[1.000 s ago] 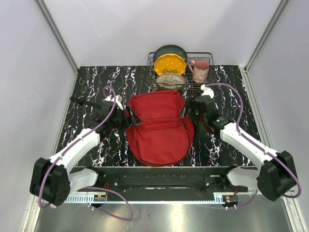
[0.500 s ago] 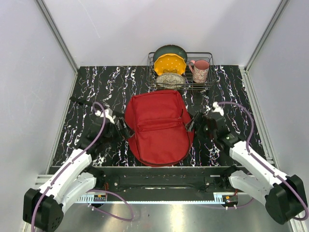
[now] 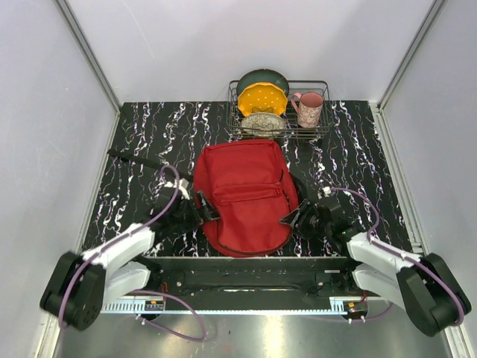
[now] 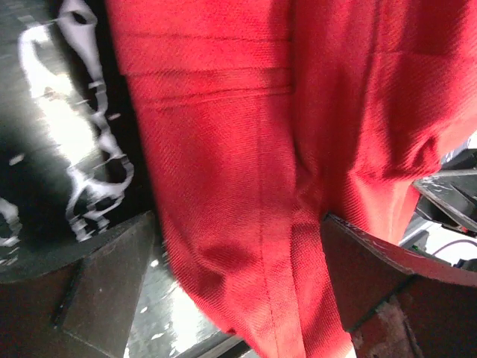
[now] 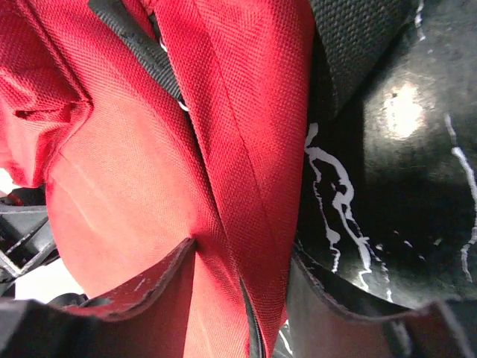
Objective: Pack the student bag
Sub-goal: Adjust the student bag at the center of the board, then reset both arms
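- Bag (image 3: pixel 244 195): red, lying flat at the middle of the desk (image 3: pixel 149 130), its long axis running from near edge to far edge; front pocket panel facing up, black zipper (image 5: pixel 141 52) along a seam.
- Left gripper (image 3: pixel 200 209): low at the bag's left near edge; fingers (image 4: pixel 104 298) spread wide, red fabric of the bag's side lying between them.
- Right gripper (image 3: pixel 294 218): low at the bag's right near edge; jaws about half closed around a raised seam fold of the bag, which fills the gap. Whether the fold is pinched cannot be told.
- Strap (image 5: pixel 358 37): black webbing, on the desk beside the bag's right edge.
- Rack (image 3: pixel 326 88): wire, at the far edge, just beyond the bag.
- Rack contents: green plate (image 3: pixel 262 77), yellow plate (image 3: pixel 261 98) and patterned plate (image 3: pixel 262 123), standing on edge; pink mug (image 3: pixel 309 109) upright to their right.
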Action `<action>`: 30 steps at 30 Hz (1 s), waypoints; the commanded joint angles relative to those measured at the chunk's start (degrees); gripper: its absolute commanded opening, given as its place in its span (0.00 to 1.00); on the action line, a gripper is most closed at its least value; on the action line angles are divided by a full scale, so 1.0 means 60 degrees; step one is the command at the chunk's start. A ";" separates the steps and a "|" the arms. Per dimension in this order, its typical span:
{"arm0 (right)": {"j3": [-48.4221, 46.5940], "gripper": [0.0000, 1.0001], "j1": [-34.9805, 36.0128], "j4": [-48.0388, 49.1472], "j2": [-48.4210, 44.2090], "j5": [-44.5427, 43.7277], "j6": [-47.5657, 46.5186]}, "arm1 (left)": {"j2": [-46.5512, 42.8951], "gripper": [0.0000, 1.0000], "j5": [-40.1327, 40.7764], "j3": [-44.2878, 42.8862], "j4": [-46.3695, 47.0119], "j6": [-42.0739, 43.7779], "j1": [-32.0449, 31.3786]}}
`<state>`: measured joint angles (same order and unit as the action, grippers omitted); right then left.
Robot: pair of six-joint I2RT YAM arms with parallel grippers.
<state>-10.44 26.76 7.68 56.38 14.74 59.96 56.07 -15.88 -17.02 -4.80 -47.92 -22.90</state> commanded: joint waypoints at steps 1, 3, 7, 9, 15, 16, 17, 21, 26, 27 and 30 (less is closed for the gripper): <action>-0.0486 0.42 -0.0008 0.1867 0.1015 0.1481 0.0202 | 0.1667 0.95 -0.0649 -0.1435 0.1796 0.0018 -0.0607; -0.0778 0.34 0.0007 0.2263 0.1354 0.1731 0.0128 | 0.2267 0.94 -0.0650 -0.2010 0.1752 0.0236 -0.0812; -0.1263 0.35 -0.0008 0.2193 0.1547 0.2143 -0.0237 | 0.2403 0.95 -0.0138 -0.3138 0.0833 0.0749 -0.0799; -0.1409 0.44 -0.0008 0.1535 0.1254 0.1867 -0.0589 | 0.2388 0.98 0.0111 -0.3374 0.0362 0.1318 -0.0813; -0.2301 0.83 0.0007 -0.3149 -0.1409 -0.1392 -0.1790 | 0.1540 0.99 0.2611 -0.3697 -0.2054 0.2230 -0.0813; -0.2420 0.86 -0.0007 -0.4200 -0.2138 -0.1895 -0.1892 | 0.1335 0.99 0.3197 -0.3639 -0.2579 0.2259 -0.0799; -0.2566 0.92 -0.0008 -0.4645 -0.2465 -0.2364 -0.2068 | 0.0956 0.99 0.3595 -0.3595 -0.2845 0.2201 -0.0784; -0.3239 0.98 -0.0037 -0.5806 -0.3448 -0.4080 -0.2332 | 0.0104 0.99 0.5410 -0.3609 -0.4120 0.1821 -0.0608; -0.3767 0.99 -0.0022 -0.6334 -0.3114 -0.5516 -0.2756 | -0.1007 0.99 0.6659 -0.3843 -0.5615 0.1309 -0.0418; -0.4044 1.00 -0.0008 -0.6407 -0.2953 -0.5968 -0.2859 | -0.1156 0.99 0.6733 -0.3945 -0.5718 0.1278 -0.0374; -0.4630 1.00 -0.0051 -0.6539 -0.2206 -0.6600 -0.3357 | -0.1552 0.99 0.6632 -0.4223 -0.6026 0.1263 -0.0198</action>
<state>-32.42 26.59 -27.92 38.83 -13.93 44.97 49.98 18.65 -37.89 -36.69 -39.07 -25.21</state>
